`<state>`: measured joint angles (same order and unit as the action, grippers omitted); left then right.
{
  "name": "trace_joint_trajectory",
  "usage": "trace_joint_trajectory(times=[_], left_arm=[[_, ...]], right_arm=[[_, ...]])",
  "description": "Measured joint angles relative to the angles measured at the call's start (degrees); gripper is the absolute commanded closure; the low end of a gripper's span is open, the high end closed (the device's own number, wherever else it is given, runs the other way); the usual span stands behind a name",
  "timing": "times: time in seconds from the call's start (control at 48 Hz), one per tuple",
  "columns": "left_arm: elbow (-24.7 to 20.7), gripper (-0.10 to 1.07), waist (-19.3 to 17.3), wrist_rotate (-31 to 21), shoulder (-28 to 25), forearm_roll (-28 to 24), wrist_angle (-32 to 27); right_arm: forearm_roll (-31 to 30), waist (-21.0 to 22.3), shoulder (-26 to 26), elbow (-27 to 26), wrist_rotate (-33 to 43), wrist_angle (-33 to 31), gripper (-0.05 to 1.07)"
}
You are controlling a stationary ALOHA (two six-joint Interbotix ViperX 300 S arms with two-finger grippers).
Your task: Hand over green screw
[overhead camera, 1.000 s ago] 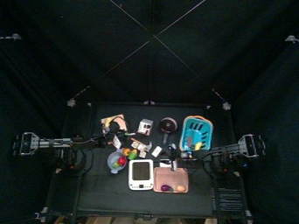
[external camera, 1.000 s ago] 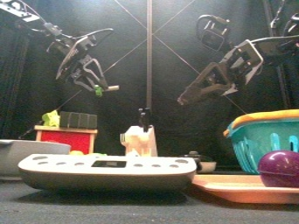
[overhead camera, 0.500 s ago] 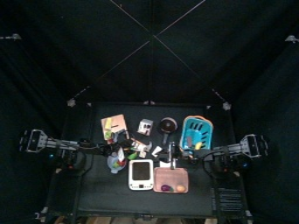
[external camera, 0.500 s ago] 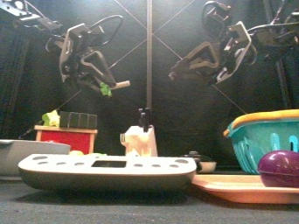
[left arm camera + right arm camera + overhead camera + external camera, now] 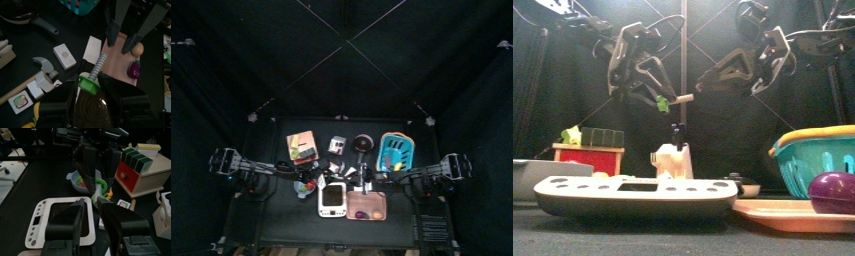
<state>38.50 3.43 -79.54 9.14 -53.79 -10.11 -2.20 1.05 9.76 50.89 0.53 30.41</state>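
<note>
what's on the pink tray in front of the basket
A purple toy eggplant sits on the tray. From above an orange piece shows beside it; whatever lies under either is hidden.

Left end effector clamped, right end effector spread

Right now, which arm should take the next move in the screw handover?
Right. The left gripper is shut on the green screw, held high above the table with its grey shaft pointing toward the right gripper. That one is open and close beside the shaft tip, so it probably only needs to close in.
</note>
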Motion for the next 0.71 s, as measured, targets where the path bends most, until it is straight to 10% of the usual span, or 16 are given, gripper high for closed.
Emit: trace_joint_trajectory(times=[0.708], left_arm=[[-2.20, 0.34, 0.09, -0.09, -2.02, 0.09, 1.93]], right_arm=[[0.70, 0.44, -1.58, -1.49, 0.26, -0.53, 0.26]])
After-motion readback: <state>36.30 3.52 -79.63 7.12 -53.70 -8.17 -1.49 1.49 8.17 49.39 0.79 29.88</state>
